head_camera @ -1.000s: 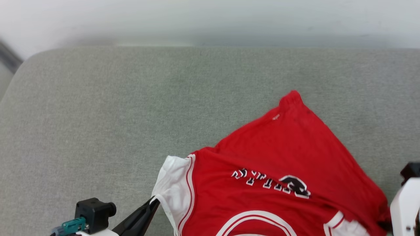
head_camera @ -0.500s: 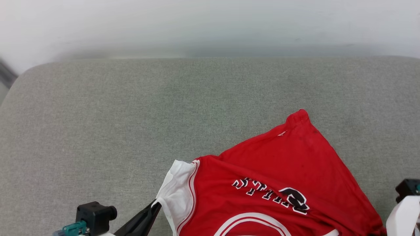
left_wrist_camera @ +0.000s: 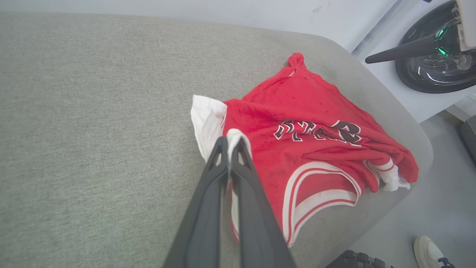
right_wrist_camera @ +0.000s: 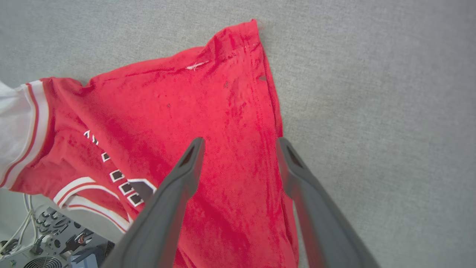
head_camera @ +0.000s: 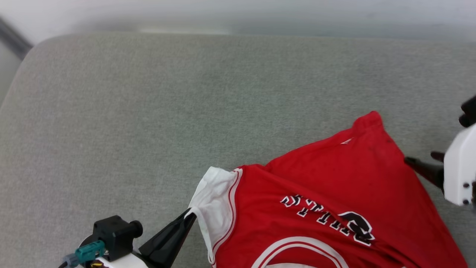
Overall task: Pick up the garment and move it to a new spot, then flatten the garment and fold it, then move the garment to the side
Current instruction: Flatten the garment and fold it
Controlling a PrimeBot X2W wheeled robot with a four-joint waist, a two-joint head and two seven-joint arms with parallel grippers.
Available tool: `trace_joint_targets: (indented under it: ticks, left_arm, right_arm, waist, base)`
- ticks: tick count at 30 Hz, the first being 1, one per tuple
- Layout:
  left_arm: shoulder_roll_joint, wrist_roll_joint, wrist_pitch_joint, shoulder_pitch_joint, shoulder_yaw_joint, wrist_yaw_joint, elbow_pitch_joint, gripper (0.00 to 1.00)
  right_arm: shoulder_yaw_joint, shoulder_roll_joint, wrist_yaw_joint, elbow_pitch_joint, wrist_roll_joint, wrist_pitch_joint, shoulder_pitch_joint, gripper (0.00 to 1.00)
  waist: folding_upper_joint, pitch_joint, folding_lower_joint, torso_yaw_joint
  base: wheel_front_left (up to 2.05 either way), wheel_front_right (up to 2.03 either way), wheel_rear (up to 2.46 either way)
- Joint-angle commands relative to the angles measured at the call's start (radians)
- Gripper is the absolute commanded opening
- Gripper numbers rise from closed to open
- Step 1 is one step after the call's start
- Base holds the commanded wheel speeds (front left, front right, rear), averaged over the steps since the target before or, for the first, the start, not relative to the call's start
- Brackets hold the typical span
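Note:
The garment (head_camera: pixel 327 186), red with white sleeves and black-and-white lettering, lies rumpled on the grey cushion (head_camera: pixel 148 111), front side up. My left gripper (head_camera: pixel 191 214) is at the lower left, shut on the white sleeve (head_camera: pixel 214 197); the left wrist view shows the left gripper (left_wrist_camera: pixel 230 139) pinching a fold of that sleeve. My right gripper (head_camera: pixel 419 156) is at the right edge of the head view. In the right wrist view the right gripper (right_wrist_camera: pixel 240 143) stands open above the garment's red side edge (right_wrist_camera: pixel 267 123), nothing between its fingers.
The cushion's rounded far edge meets a pale wall (head_camera: pixel 238 15). In the left wrist view the cushion's corner drops to a grey floor, where the robot's dark wheel base (left_wrist_camera: pixel 427 70) and a person's shoe (left_wrist_camera: pixel 431 251) stand.
My right gripper has opened, let go of the garment and moved up the right side of the head view. The left gripper keeps its hold on the sleeve. The camera has shifted.

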Motion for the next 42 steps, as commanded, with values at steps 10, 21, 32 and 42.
trace_joint_targets:
  ticks: [10, 21, 32, 42]
  left_arm:
    - [-0.038, 0.040, 0.004, -0.091, -0.038, -0.024, -0.024, 0.00]
    - [-0.064, 0.054, -0.007, -0.131, -0.060, -0.046, -0.004, 0.00]
    - [-0.072, 0.052, -0.010, -0.149, -0.063, -0.048, 0.012, 0.00]
    - [-0.057, 0.054, -0.039, -0.144, -0.027, -0.029, 0.009, 0.00]
  right_arm:
    - [0.083, 0.006, 0.000, 0.251, -0.160, -0.046, -0.237, 1.00]
    - [0.122, -0.022, 0.000, 0.438, -0.205, -0.134, -0.295, 1.00]
    - [0.204, -0.036, 0.000, 0.533, -0.192, -0.172, -0.291, 0.00]
    - [0.218, -0.064, 0.000, 0.554, -0.140, -0.327, -0.326, 0.00]
  waist:
    - [-0.0001, 0.157, -0.0001, 0.148]
    - [-0.0001, 0.217, -0.0001, 0.207]
    - [-0.0001, 0.214, -0.0001, 0.210]
    - [-0.0001, 0.123, -0.0001, 0.161]
  base:
    - [0.00, 0.00, 0.00]
    - [0.00, 0.00, 0.00]
    - [0.00, 0.00, 0.00]
    - [0.00, 0.00, 0.00]
